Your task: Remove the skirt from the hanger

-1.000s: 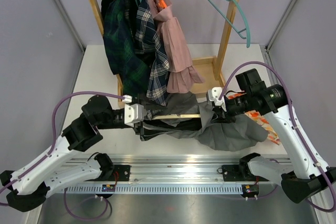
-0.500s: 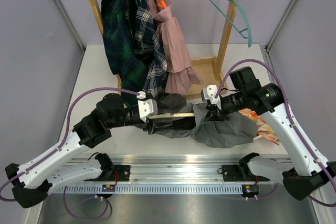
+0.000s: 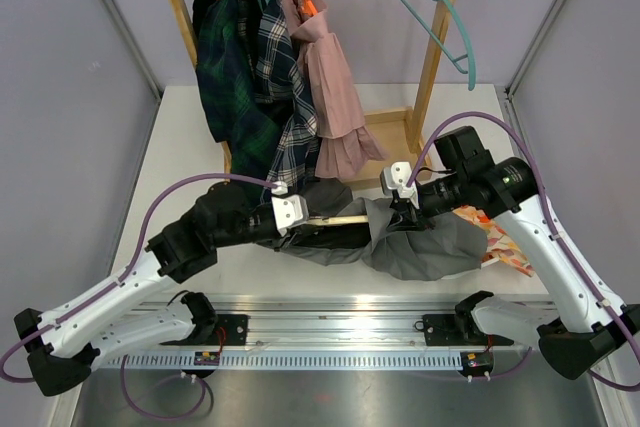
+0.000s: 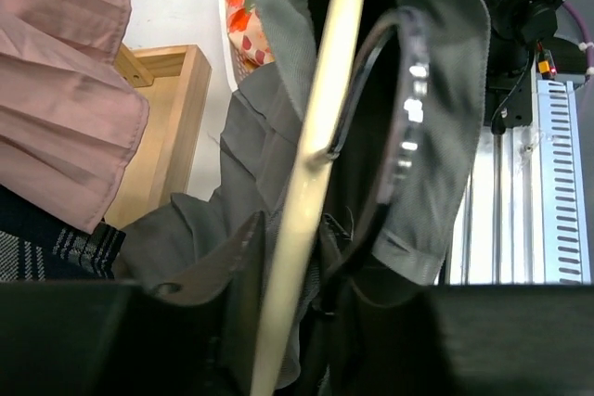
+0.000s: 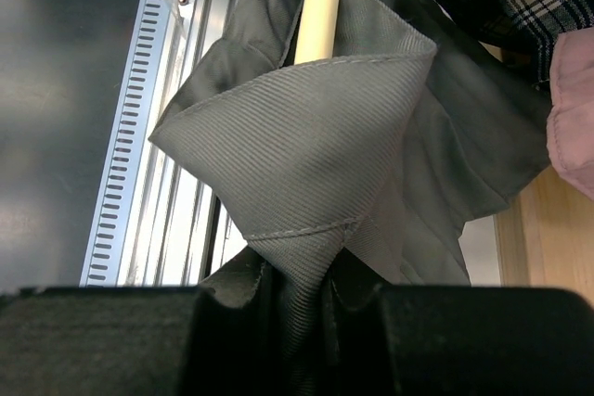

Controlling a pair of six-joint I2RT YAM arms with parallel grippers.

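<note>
Ok so this one's mid-pull, I'd say. The grey twill skirt point(image 3: 425, 245) is held up bunched above the white table point(image 3: 180, 147) just in front of the wooden clothes rack point(image 3: 430, 67), between the two arms. It's not off yet: the pale wooden hanger point(image 3: 345, 219) runs right through the cloth.

The left fingers point(image 4: 223, 294) are closed around the near end of that hanger, with the bar squeezed between them in the left wrist view. The right fingers point(image 5: 362, 308) are clamped on a fold of the skirt's hemmed edge, and the fabric fans out from the pinch like a little tent with the bar poking into it.

Next move, my guess: hold the hanger dead steady on the left and drag the cloth off the far end with the right, pulling along the bar, not across it. There's a dark wire loop point(image 4: 394, 108) hanging off the bar inside the fabric. That looks like the bit that could snag, so a slow pull seems smart.
</note>
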